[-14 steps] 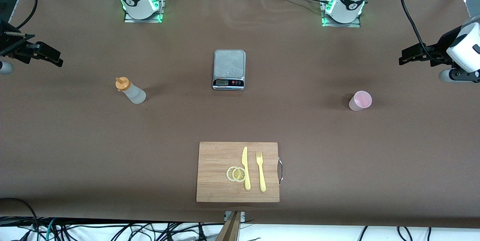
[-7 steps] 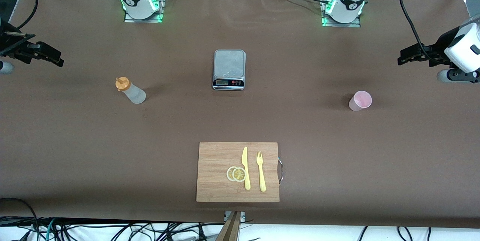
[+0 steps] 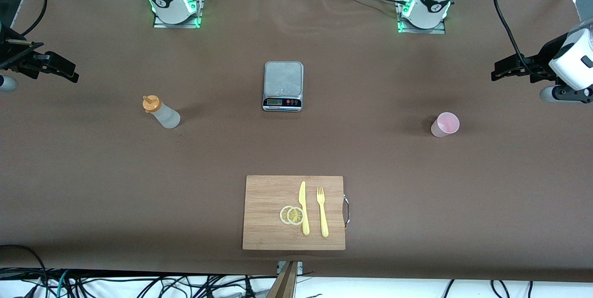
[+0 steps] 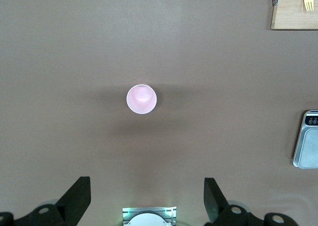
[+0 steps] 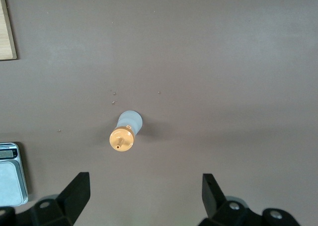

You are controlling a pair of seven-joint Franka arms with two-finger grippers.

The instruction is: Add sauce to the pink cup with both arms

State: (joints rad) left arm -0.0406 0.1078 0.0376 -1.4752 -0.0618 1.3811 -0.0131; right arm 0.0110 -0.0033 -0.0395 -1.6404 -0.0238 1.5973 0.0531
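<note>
The sauce bottle [image 3: 160, 112], translucent with an orange cap, stands upright on the brown table toward the right arm's end; it also shows in the right wrist view [image 5: 125, 131]. The pink cup [image 3: 445, 124] stands upright toward the left arm's end and shows empty in the left wrist view [image 4: 141, 99]. My right gripper [image 3: 72, 74] hangs open and empty high over the table's end, apart from the bottle [image 5: 144, 185]. My left gripper [image 3: 495, 74] [image 4: 147, 186] hangs open and empty high over its end, apart from the cup.
A steel kitchen scale [image 3: 283, 85] sits mid-table between the arm bases. A wooden cutting board [image 3: 264, 196] lies near the front edge with a yellow knife [image 3: 303, 207], a yellow fork [image 3: 322, 212] and two lemon slices [image 3: 292, 215].
My left gripper has not moved. The bottle, the cup and the right gripper have not moved.
</note>
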